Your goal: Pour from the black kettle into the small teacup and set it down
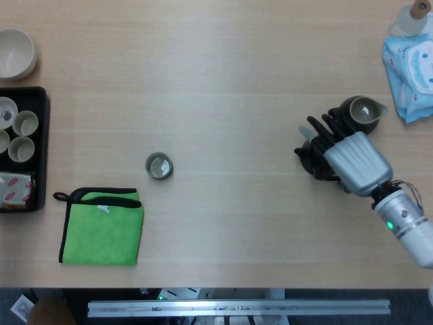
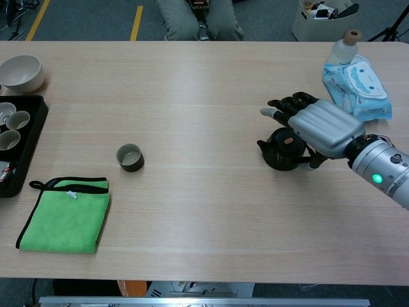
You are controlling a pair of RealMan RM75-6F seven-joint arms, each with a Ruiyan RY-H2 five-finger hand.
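Black kettle [image 2: 283,148]: upright on the table [image 2: 192,96], right of centre, spout toward the left; lid with small knob visible in the chest view; largely hidden under the hand in the head view

Right hand [image 2: 316,125]: above and just behind the kettle, palm down, fingers [image 2: 287,104] stretched out and apart over the lid, holding nothing; whether it touches the kettle's handle side cannot be told

Left hand: shown in neither view

Small teacup [image 1: 159,165]: upright on the table, left of centre, well apart from the kettle, dark outside, pale inside

Green cloth [image 1: 101,225]: folded, black-edged, flat near the front edge, just in front and left of the teacup

Black tray [image 1: 42,149]: at the left edge, holding several pale cups [image 1: 25,124] and a small packet

Pale bowl [image 1: 15,53]: behind the tray, on the table

Dark pitcher [image 1: 363,114]: with pouring lip, just behind the right hand

Blue wipes packet [image 1: 411,70]: far right corner, beside a capped bottle [image 1: 411,17]
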